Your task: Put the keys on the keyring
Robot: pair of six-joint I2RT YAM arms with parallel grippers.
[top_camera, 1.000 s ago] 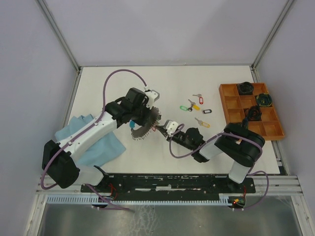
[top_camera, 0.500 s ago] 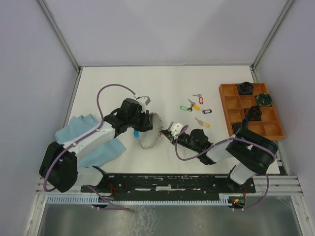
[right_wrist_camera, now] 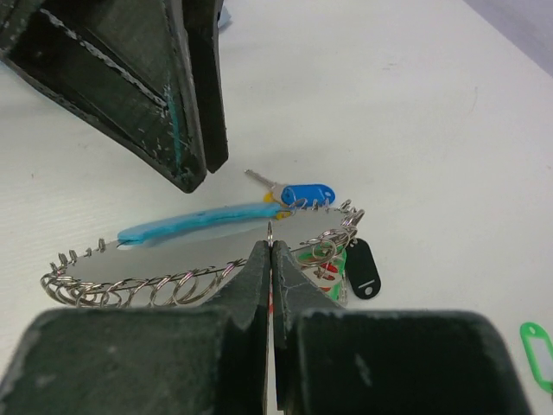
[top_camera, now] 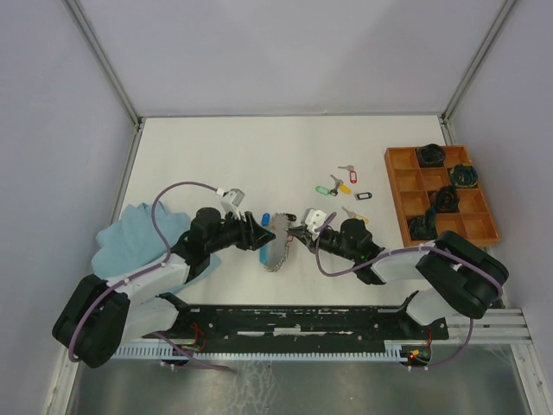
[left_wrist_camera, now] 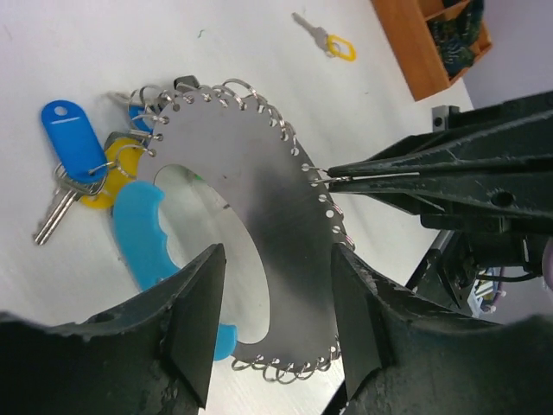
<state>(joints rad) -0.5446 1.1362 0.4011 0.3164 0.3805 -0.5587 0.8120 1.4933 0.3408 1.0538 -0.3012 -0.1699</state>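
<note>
The keyring (top_camera: 278,248) is a flat grey metal loop edged with small wire rings, with a blue sleeve (left_wrist_camera: 143,235); it lies low over the table between the arms. Keys with blue (left_wrist_camera: 69,138), yellow, black (right_wrist_camera: 361,268), green and red tags hang on it. My left gripper (left_wrist_camera: 276,328) is open, its fingers straddling the loop's near edge without touching it. My right gripper (right_wrist_camera: 270,252) is shut on one small wire ring at the keyring's rim. Loose keys (top_camera: 344,186) with green, yellow and black tags lie further back on the table.
An orange compartment tray (top_camera: 400,183) with dark coiled bundles stands at the right. A light blue cloth (top_camera: 130,235) lies at the left, under the left arm. A yellow-tagged key (left_wrist_camera: 337,45) lies alone beyond the keyring.
My left gripper has opened and let go of the keyring. Both arms shifted right and nearer, and the keyring has moved with them. The right gripper stayed shut.
</note>
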